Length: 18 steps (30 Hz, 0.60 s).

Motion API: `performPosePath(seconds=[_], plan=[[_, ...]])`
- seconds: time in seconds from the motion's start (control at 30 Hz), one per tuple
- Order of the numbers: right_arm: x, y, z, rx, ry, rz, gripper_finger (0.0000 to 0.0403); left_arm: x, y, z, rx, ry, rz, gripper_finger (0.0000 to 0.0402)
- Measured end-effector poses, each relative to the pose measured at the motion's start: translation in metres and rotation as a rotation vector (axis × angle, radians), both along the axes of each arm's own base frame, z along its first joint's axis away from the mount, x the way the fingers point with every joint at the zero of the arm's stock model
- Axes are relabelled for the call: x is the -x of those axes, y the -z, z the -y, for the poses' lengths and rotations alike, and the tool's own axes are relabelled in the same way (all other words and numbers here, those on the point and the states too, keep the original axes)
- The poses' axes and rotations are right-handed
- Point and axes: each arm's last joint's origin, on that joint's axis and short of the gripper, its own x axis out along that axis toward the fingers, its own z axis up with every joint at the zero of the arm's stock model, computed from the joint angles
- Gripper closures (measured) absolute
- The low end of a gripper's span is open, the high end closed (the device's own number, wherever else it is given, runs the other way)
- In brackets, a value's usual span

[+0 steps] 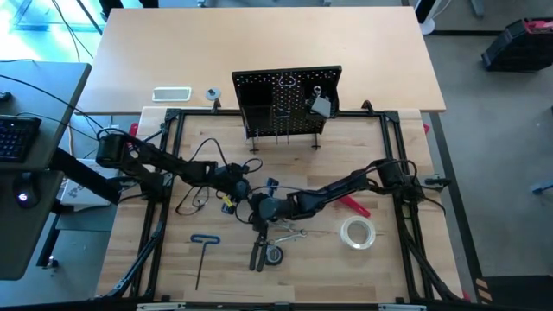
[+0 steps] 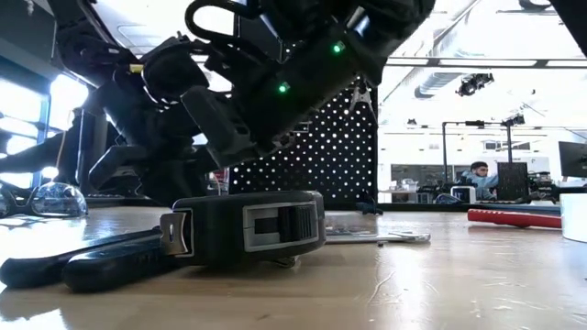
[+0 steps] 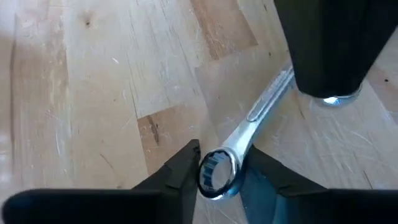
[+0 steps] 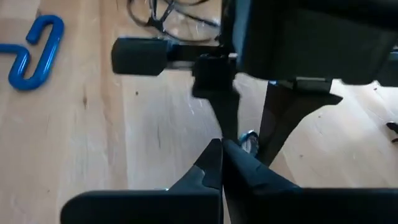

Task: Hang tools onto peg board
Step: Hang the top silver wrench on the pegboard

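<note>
Centrally, left gripper (image 3: pixel 219 177) around wrench (image 3: pixel 249 134) ring, right gripper (image 4: pixel 222 163) shut, empty.

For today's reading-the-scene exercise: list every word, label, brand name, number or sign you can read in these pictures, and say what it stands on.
None can be read in any view.
Tape measure: its case shows no legible marking in the low view.
Wrench: no stamped size or brand can be made out on its shank.
White slab beside the peg board: too small to tell whether it carries any text.
</note>
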Motion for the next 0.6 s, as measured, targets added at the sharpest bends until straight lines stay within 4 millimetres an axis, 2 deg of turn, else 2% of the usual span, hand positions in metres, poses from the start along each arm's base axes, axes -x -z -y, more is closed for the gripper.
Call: performPosePath(seconds=[0.2,0.43,0.6], plan=[[-0.001,-0.002,0.000,0.005,0.005,-0.028,0.0401,0.000,0.006,0.001,0.004,0.030,-0.027,0.0386],[0.007,0.005,0.001,0.000,0.079,-0.105,0.0402,0.000,0.007,0.003,-0.004,0.034,-0.034,0.0389],[0.012,0.009,-0.005,0.003,0.086,-0.158,0.0402,0.001,0.008,0.003,0.003,0.027,-0.040,0.0389]])
